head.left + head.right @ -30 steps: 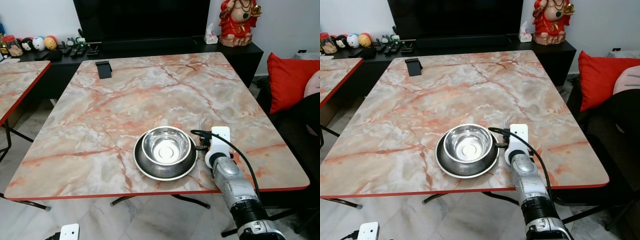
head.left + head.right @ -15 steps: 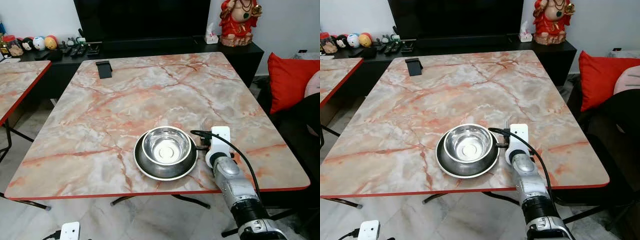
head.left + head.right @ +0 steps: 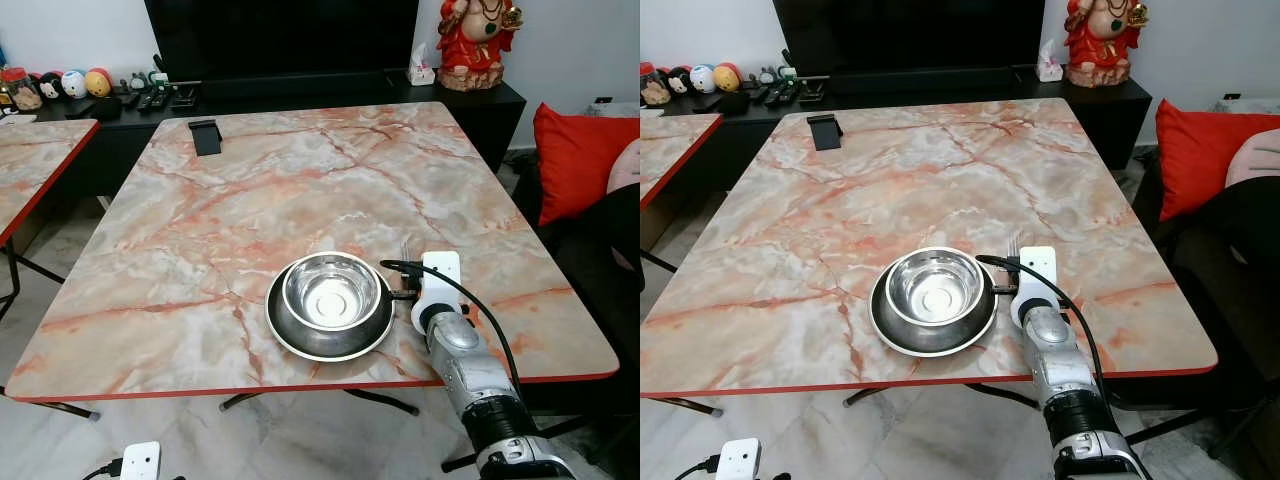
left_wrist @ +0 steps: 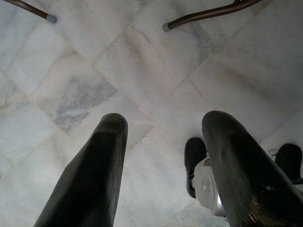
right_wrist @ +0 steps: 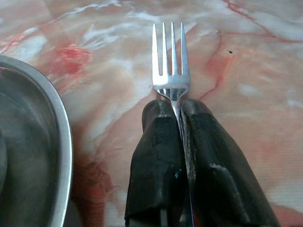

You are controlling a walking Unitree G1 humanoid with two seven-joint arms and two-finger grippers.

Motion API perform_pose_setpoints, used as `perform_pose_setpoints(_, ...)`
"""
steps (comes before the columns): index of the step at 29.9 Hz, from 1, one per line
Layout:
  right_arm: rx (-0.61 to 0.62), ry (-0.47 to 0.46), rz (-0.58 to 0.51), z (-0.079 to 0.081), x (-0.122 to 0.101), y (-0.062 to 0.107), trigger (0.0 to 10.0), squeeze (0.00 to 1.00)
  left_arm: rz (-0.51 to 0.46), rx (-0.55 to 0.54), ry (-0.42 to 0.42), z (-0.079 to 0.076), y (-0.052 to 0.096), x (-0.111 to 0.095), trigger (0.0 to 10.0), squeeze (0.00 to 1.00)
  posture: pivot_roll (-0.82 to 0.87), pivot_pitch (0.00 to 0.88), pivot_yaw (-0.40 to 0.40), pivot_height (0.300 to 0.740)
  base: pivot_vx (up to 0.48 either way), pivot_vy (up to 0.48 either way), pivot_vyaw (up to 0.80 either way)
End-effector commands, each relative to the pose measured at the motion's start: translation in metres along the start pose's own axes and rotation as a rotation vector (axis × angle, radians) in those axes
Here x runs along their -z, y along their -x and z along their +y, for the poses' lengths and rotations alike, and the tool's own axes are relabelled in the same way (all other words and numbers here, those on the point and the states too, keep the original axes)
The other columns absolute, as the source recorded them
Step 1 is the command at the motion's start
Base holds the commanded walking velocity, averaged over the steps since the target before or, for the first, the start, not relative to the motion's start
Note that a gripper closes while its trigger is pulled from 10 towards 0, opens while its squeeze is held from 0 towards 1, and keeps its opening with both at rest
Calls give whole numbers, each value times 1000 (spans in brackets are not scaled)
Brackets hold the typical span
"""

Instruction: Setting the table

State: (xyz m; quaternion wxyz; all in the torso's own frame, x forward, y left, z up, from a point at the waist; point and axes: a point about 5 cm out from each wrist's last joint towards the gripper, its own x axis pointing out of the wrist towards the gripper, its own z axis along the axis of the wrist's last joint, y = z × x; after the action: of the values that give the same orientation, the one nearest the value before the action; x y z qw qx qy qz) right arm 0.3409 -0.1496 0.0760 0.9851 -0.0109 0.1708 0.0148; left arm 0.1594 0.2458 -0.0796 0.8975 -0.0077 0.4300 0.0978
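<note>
Right gripper [image 5: 173,111] jaws clamped on fork [image 5: 170,61], low center-right of frame, just right of bowl [image 3: 331,291] on plate [image 3: 300,340], near table [image 3: 250,200] front edge. Left gripper [image 4: 163,142] jaws wide over floor [image 4: 94,71].

Black phone stand [image 3: 205,137] near the table's far left corner; red cushion [image 3: 574,160] beyond its right edge; red figurine [image 3: 475,42] behind.

The silver four-tined fork [image 5: 171,71] shows its tines and neck; its handle is partly hidden between the right gripper's [image 5: 175,108] black fingers. Beside the fork, the round steel plate [image 5: 56,156] is cut off by the picture's edge.
</note>
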Motion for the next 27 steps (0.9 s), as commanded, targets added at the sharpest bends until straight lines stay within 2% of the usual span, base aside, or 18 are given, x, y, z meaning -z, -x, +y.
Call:
perform_pose_setpoints(1,-10,9,12,4,0,-1,10000,0,11,-7,-23,3,1,2,10000,0,-60,0,46,720,0,0,0)
perform_pose_setpoints(27,-13,-1,35,5,3,-1,10000,0,15,-5,-29,4,1,3,10000,0,-60,0,49,720,0,0,0)
